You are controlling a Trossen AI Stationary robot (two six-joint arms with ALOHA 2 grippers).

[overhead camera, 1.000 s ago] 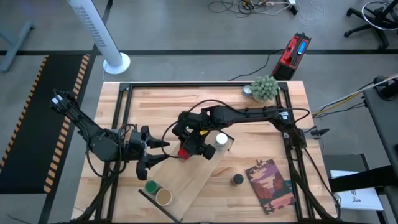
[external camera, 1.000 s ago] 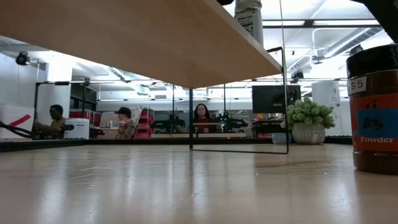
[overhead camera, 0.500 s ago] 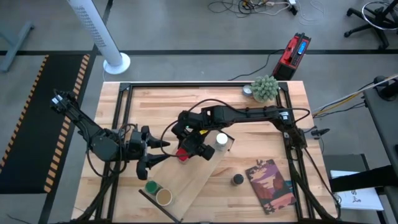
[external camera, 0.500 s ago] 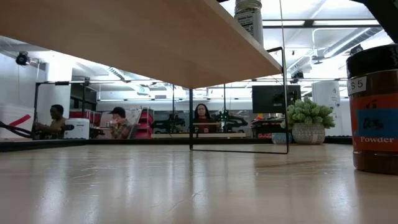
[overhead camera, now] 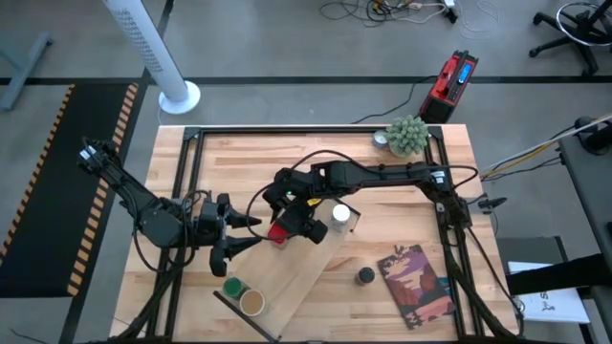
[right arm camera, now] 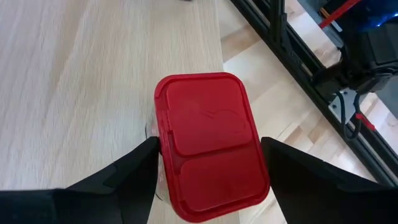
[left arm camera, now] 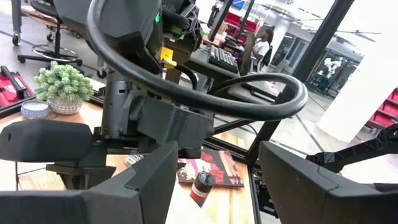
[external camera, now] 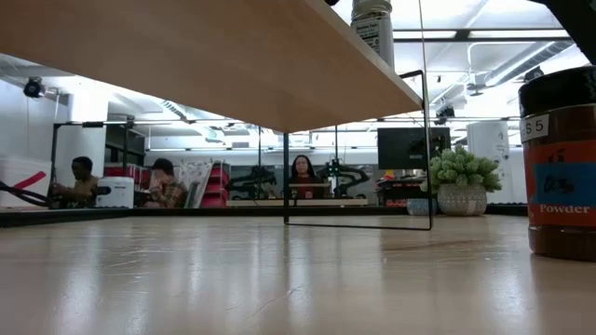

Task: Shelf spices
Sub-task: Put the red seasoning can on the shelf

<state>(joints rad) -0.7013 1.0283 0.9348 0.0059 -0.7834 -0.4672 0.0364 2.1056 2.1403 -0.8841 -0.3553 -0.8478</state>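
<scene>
The right gripper [overhead camera: 284, 229] fingers flank the red jar [right arm camera: 210, 143] over the shelf [overhead camera: 287, 268]; it should seat flat before release.

The left gripper [overhead camera: 239, 236] waits open, empty.

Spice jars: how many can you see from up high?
5: green-topped jar and tan-topped jar at the shelf's near end, red jar in the right claw, white-topped jar beside it, black-topped jar on the table. More may be hidden.

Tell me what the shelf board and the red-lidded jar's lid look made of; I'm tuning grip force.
Shelf: pale wood, probably plywood, matte, with fine straight grain. Red jar lid: likely moulded plastic, smooth with slight sheen and a hinged-flap seam. Right gripper flanks it.
</scene>
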